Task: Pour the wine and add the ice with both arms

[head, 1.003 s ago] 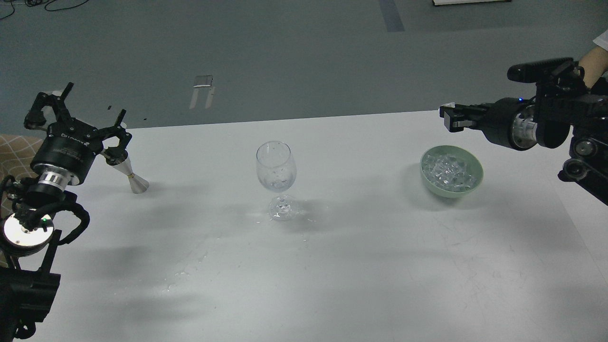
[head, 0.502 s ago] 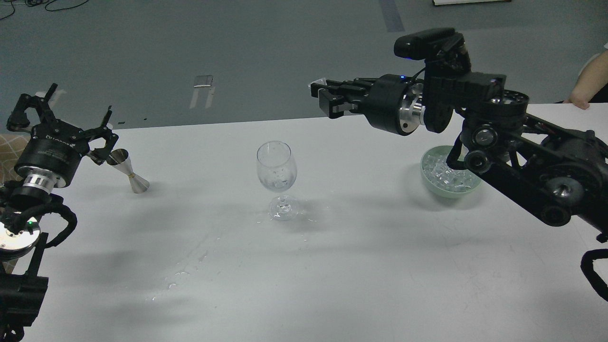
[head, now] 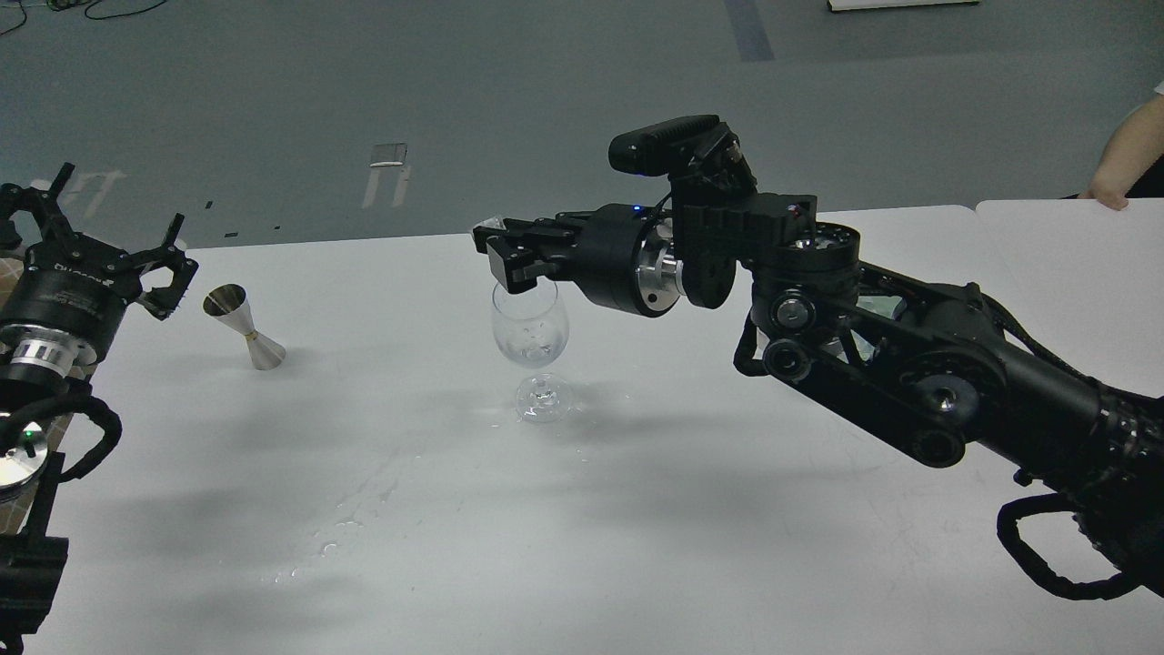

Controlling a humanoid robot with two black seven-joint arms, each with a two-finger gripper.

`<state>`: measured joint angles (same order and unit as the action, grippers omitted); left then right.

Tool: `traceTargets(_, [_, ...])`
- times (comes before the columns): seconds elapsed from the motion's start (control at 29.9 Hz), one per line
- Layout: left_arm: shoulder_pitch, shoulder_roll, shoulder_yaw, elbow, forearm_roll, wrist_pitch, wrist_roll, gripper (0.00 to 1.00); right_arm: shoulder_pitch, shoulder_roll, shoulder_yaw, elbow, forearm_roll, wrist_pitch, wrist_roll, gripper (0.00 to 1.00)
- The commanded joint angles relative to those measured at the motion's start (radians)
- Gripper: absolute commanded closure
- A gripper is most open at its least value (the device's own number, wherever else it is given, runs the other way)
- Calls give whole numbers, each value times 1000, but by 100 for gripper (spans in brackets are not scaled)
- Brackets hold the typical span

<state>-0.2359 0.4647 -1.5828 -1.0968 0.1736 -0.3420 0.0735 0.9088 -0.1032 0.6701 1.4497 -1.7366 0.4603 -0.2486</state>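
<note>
A clear stemmed wine glass (head: 530, 327) stands upright at the middle of the white table (head: 637, 546). My right gripper (head: 498, 247) reaches in from the right and hangs just above the glass's rim. It is shut on a small clear ice cube (head: 495, 222) at its fingertips. My left gripper (head: 109, 214) is open and empty at the far left, apart from a steel jigger (head: 244, 327) on the table. The bowl of ice is hidden behind my right arm, apart from a pale green sliver (head: 875, 307).
Water droplets (head: 336, 528) lie on the table in front of the glass. A person's forearm (head: 1123, 164) rests at the table's far right edge. My right arm spans the table's right half.
My right arm has swept left from above the ice bowl to above the wine glass, its gripper staying shut. My left gripper has drawn back to the left, away from the jigger.
</note>
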Motion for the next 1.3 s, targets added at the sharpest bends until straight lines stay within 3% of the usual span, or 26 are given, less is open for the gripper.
traceTargets(0.0, [4, 0, 0, 0, 0, -12, 0, 2, 1, -4, -4, 1, 0, 0, -1, 76])
traceTargets(0.23, [4, -1, 0, 0, 0, -12, 0, 2, -1, -13, -6, 9, 2, 1, -31, 73])
traceTargets(0.64, [7, -3, 0, 0, 0, -12, 0, 2, -5, -20, -7, 1, 0, 1, -31, 66])
traceTargets(0.67, [7, -3, 0, 0, 0, -12, 0, 2, -7, -18, -7, 0, 0, 1, -31, 63])
traceTargets(0.77, [7, -1, 0, 0, 0, -12, 0, 2, -8, -18, -6, 0, 0, 1, -31, 43])
traceTargets(1.0, [6, -4, 1, 3, 0, -12, -1, 2, -1, -13, -3, 0, 0, 0, -31, 33])
traceTargets(1.04, [6, -6, 1, 3, 0, -11, -1, 2, 2, -9, 2, 0, 0, 0, -32, 29])
traceTargets(1.1, [6, -6, 1, 3, 0, -11, -1, 2, 4, -7, 20, 1, 3, -11, -32, 3])
traceTargets(1.27, [3, -8, 6, 2, 1, 0, -11, 2, -5, 14, 237, 1, 15, -15, -31, 0])
